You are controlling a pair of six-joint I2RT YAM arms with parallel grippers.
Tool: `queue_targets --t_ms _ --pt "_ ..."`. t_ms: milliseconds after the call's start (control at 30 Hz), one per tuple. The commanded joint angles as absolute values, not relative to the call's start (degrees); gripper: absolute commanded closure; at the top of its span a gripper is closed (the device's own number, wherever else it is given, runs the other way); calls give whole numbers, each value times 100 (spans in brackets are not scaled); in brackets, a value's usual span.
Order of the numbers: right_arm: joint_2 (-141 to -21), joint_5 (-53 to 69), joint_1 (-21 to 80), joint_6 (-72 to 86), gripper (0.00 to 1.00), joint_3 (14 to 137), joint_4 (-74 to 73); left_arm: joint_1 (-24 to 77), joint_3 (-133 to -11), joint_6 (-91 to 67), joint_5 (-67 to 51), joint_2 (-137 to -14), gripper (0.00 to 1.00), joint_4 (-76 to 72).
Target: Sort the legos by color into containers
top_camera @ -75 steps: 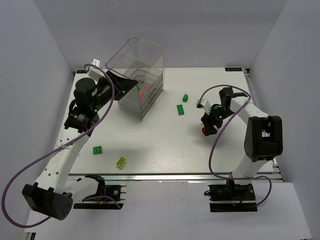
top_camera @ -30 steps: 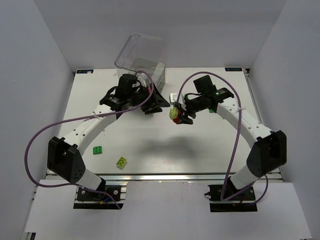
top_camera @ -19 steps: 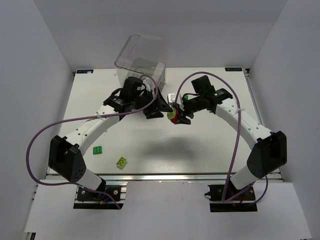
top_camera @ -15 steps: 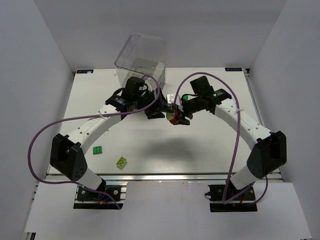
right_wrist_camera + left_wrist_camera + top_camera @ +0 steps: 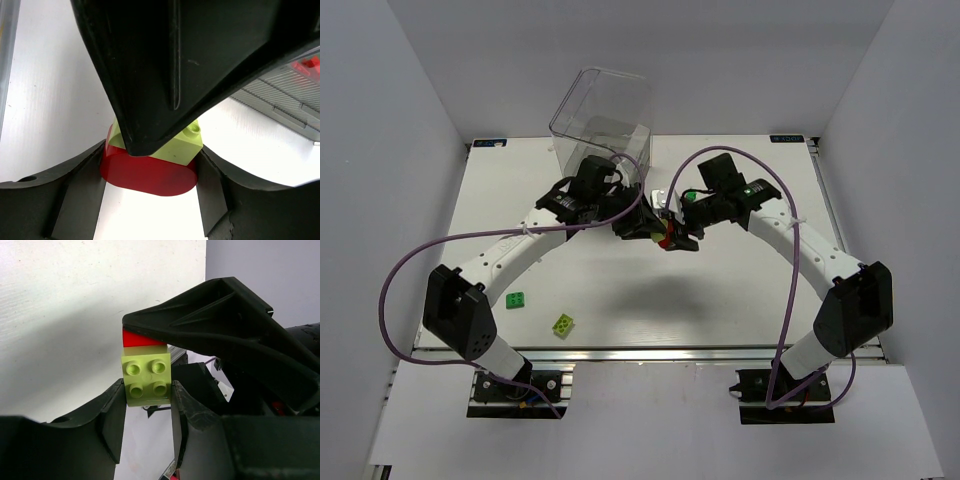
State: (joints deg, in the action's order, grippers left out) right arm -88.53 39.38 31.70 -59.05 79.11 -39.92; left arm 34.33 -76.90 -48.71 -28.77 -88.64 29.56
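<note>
Two grippers now meet above the middle of the table (image 5: 740,300) in the top view. The left gripper (image 5: 645,228), beside the clear box (image 5: 605,110) moments ago, has swung across to the right gripper (image 5: 677,238). A joined red and yellow-green pair sits between them. A green brick (image 5: 516,299) and a loose yellow-green brick (image 5: 562,324) lie near the front left, well apart from the grippers.

From the left wrist, the left fingers (image 5: 112,410), wider a second ago, have closed and pinch the stacked yellow-green brick (image 5: 148,379) on both sides, studs facing the camera. The red piece (image 5: 142,338) sticks to its far side, partly under a right-gripper finger.

From the right wrist, the right jaws clamp the rounded red piece by its ends, as they have been, with the stacked yellow-green brick seated on it. The box's ribbed wall shows at upper right, red bricks (image 5: 307,65) inside.

With both holds set, the two colours look ready to be pulled apart, which sorting them requires.
</note>
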Motion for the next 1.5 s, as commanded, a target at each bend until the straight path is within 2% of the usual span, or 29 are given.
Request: queue_targets --t_ms 0,33,233,567,867,1133,1400,1467 --pt "-8675 3990 3199 -5889 92 7840 -3885 3472 -7901 -4702 -2769 -8842 75 3032" --pt "-8657 3973 3182 -5897 92 7796 -3885 3472 -7919 -4693 -2769 -8833 80 3041" --pt "-8526 3744 3173 -6099 94 7419 -3902 3472 -8051 -4579 -2479 -8658 91 3190" --pt "-8367 3507 3138 -6188 96 6821 -3867 3410 -7849 -4526 -2400 -8376 94 3156" --pt "-8472 2910 3103 -6266 95 6504 -3963 3419 -7621 -4264 -2408 -8385 94 3559" --pt "-8771 2136 2927 -6214 94 6399 -4166 3419 -6549 -3771 -2031 -8095 94 3990" --pt "-9281 1521 2839 -5924 91 6460 -4157 3419 -6038 -3481 -1381 -8200 89 3718" --pt "-9534 1363 2813 -5828 90 6539 -4262 3419 -6064 -3445 -1082 -8392 85 3700"
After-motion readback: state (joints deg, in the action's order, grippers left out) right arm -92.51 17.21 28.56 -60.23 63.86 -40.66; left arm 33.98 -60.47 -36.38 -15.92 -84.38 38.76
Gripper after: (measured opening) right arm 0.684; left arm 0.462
